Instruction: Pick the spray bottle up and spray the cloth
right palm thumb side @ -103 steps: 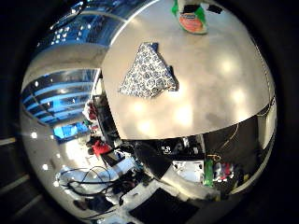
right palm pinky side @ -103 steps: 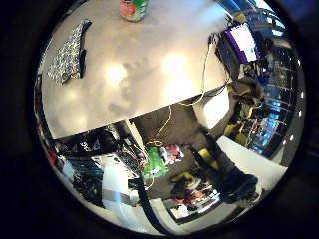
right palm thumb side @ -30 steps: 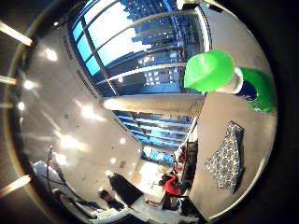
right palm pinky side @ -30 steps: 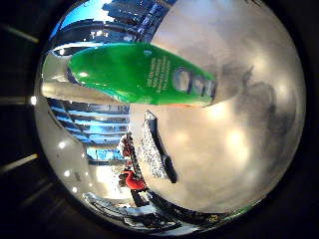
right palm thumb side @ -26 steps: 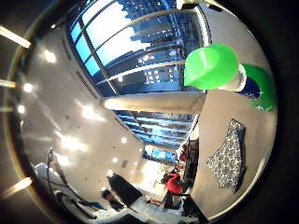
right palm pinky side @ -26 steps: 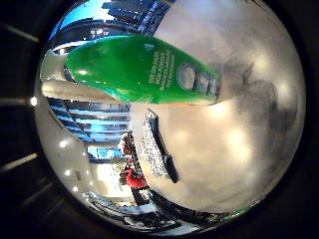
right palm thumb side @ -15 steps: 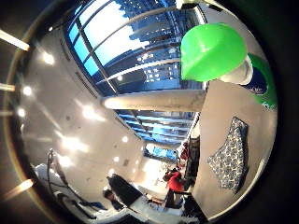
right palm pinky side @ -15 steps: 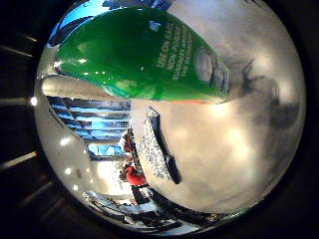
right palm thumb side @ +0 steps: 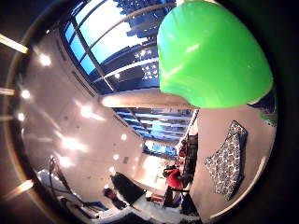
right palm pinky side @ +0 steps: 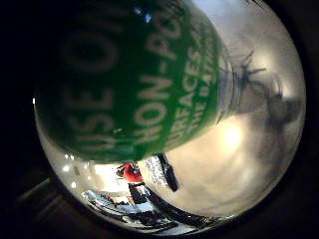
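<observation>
The spray bottle [right palm pinky side: 134,84] is seen very close to the palm — its green body fills most of the little-finger-side view, and its bright green head [right palm thumb side: 212,53] fills a large part of the thumb-side view. No part of the hand is visible in either view, so it cannot be told whether the fingers are straight, curled, or closed round the bottle. Places relative to the fingers cannot be given for the same reason; only closeness to the palm can be stated.

Progress, as a judgement: the approach to the bottle appears to be nearly complete or complete. A secure grasp is not confirmed, a lift is not shown, and spraying is not yet done.

The cloth [right palm thumb side: 229,156] — patterned, dark blue and white — lies flat on the pale table [right palm pinky side: 239,164], well apart from the bottle. Nothing is seen on the table surface between bottle and cloth. A dark, branching shadow [right palm pinky side: 264,99] falls on the table just beside the bottle's base.

Around: large windows [right palm thumb side: 112,37] and ceiling lights are seen beyond the table. Nothing is seen standing in the way of carrying the bottle toward the cloth, as far as the views allow.
</observation>
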Motion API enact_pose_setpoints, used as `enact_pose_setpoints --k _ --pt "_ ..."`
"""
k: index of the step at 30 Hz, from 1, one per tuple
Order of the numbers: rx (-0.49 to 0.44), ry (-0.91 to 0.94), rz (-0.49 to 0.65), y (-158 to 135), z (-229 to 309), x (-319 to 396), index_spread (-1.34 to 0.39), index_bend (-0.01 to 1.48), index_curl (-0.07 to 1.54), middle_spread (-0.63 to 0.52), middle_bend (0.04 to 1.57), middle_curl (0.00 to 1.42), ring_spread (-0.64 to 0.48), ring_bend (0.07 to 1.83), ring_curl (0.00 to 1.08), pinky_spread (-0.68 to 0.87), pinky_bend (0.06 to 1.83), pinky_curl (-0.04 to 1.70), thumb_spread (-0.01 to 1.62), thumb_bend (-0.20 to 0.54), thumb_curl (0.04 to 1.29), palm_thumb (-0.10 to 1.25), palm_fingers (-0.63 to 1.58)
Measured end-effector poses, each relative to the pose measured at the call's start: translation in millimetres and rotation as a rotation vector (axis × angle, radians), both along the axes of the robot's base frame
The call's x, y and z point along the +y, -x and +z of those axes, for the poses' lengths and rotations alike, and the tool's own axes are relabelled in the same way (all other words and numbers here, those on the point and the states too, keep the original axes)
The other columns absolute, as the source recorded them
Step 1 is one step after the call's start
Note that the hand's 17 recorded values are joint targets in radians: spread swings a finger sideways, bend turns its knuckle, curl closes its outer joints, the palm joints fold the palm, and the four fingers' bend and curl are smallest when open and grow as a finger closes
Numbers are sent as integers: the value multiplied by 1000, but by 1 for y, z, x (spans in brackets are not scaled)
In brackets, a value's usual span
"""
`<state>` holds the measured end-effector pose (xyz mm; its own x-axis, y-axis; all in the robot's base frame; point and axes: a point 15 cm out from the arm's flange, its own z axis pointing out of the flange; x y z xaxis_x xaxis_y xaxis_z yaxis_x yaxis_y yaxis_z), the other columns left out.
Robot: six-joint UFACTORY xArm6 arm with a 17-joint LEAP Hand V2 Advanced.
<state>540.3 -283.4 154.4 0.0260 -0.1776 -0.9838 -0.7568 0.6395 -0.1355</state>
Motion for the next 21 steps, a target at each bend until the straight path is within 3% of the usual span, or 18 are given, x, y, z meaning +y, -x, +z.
enact_pose_setpoints --k 5,11,19,21 --pt "14 9 -16 -5 -4 -7 -175 130 188 88 317 337 111 438 294 444 586 306 881 -30 298 392 121" --pt "24 13 -14 -12 -7 -8 -187 157 223 -36 452 405 -45 591 334 372 618 292 883 -29 300 429 317" --pt "33 33 14 -26 -7 6 -247 193 305 -156 597 526 -206 815 432 73 668 297 881 -30 300 458 411" --pt "34 35 27 -30 -7 13 -270 200 350 -190 640 589 -247 899 481 -48 749 322 880 -31 298 462 430"
